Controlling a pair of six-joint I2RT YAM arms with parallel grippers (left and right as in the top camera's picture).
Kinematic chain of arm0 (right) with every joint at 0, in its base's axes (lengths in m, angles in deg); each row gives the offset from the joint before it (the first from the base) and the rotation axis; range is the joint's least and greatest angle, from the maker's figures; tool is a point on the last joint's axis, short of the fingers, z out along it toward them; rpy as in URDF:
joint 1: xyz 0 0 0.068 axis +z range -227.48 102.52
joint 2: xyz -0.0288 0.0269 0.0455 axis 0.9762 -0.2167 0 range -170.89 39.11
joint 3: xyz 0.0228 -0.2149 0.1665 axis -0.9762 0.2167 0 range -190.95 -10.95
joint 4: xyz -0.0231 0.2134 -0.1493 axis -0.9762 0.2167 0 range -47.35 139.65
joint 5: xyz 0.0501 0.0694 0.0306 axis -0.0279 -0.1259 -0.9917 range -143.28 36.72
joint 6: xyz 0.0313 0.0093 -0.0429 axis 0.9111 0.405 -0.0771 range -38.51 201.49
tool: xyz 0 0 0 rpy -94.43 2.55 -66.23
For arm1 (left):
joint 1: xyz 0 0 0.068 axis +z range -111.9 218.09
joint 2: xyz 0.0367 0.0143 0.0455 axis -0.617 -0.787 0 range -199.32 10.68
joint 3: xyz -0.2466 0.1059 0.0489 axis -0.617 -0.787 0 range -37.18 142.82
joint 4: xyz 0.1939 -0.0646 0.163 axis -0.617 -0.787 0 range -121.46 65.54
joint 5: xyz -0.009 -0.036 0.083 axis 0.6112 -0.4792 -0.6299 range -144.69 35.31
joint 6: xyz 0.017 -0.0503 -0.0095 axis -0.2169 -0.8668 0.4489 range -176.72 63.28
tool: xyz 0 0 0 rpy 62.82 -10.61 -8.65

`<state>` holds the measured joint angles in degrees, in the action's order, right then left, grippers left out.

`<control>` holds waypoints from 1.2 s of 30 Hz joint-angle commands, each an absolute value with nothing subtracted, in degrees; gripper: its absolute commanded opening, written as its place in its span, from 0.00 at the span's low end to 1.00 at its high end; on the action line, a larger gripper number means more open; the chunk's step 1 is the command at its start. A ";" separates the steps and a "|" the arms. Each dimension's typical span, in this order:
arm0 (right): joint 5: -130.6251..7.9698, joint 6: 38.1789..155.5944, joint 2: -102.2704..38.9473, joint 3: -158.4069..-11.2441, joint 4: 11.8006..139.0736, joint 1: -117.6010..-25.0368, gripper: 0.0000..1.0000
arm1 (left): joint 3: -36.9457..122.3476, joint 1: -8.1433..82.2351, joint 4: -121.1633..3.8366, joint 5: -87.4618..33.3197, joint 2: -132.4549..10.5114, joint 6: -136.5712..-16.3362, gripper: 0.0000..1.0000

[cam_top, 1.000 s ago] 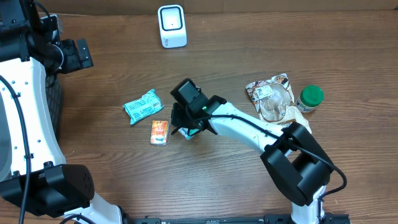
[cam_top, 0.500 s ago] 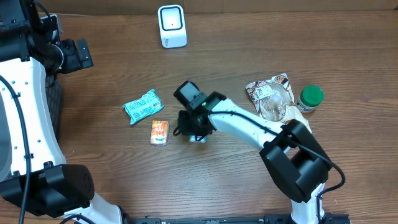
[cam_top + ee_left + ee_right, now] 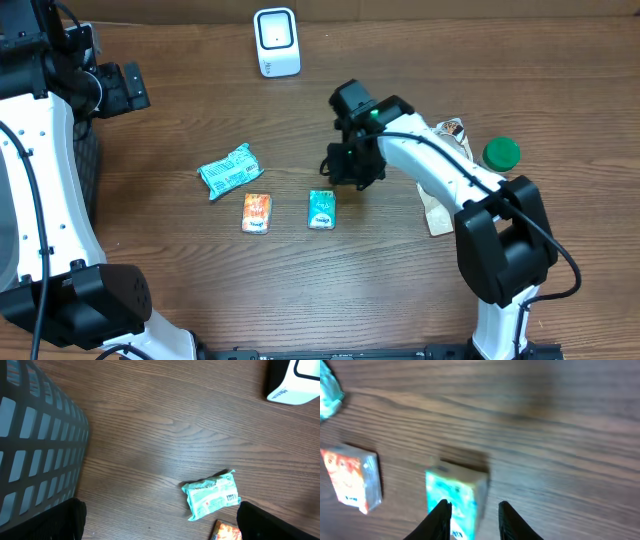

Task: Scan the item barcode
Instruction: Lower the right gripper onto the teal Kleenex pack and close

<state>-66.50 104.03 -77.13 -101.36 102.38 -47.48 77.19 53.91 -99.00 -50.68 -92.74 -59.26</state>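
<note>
Two small cartons lie side by side on the surface [image 3: 400, 290] — an orange carton [image 3: 257, 212] and the teal carton [image 3: 322, 209] — with one crinkled teal packet [image 3: 229, 170] near them and one white scanner [image 3: 276, 42] well apart at the far edge. One green-lidded bottle [image 3: 500, 154] stands by one snack bag [image 3: 436, 208] (partly hidden under the arm). The right tool [image 3: 471, 514] hangs just beyond the teal carton, fingers slightly apart, empty; the left tool [image 3: 160, 522] gapes wide beside one mesh basket [image 3: 35, 445].

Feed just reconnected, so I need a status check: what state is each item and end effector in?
Teal box: flat, free.
Orange box: flat, free.
Pouch: flat.
Bottle: upright, capped.
Scanner: standing.
Snack bag: flat, partly under arm.
Right end effector: open, empty.
Left end effector: open, empty.
</note>
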 commanded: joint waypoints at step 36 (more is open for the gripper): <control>-69.71 111.40 -58.05 -87.22 100.34 -47.44 0.34 | 77.30 54.11 -98.78 -50.83 -93.48 -57.97 0.99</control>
